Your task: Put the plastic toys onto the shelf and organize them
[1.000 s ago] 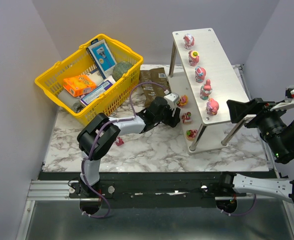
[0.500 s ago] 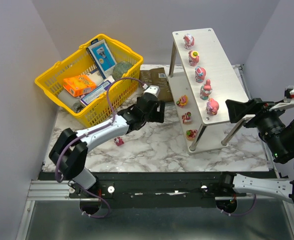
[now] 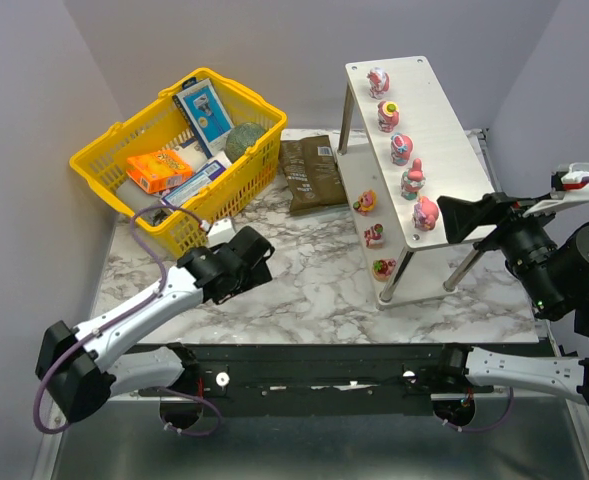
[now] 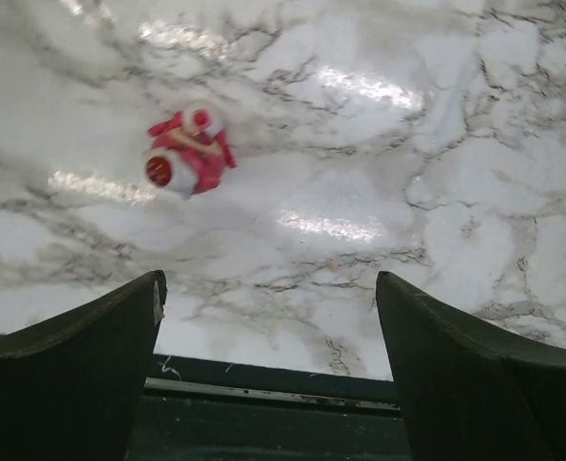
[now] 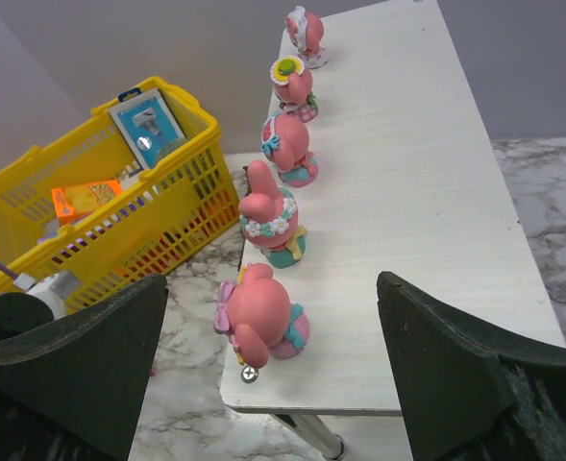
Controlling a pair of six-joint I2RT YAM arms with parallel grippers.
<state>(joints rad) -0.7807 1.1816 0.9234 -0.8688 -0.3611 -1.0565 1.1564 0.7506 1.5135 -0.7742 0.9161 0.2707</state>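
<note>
The shelf (image 3: 444, 130) stands at the right; its top board (image 5: 407, 192) carries a row of several pink toys (image 3: 401, 148), the nearest one (image 5: 261, 312) at the board's front corner. Three more toys (image 3: 374, 236) stand on the lower tier. One red-pink toy (image 4: 188, 149) lies on its side on the marble, ahead and left of my open, empty left gripper (image 4: 268, 288); in the top view the left gripper (image 3: 246, 262) hides it. My right gripper (image 3: 464, 218) is open and empty, hovering by the near end of the top board, its jaws (image 5: 273, 280) framing the nearest toy.
A yellow basket (image 3: 109, 170) of grocery boxes stands at the back left and also shows in the right wrist view (image 5: 167, 221). A brown packet (image 3: 309, 172) lies between basket and shelf. The table's dark front rail (image 4: 263, 394) is just below the left gripper.
My left arm has drawn back from the shelf's lower tier, leftward and toward the near edge, and now covers the loose toy. My right gripper has edged slightly toward the shelf.
</note>
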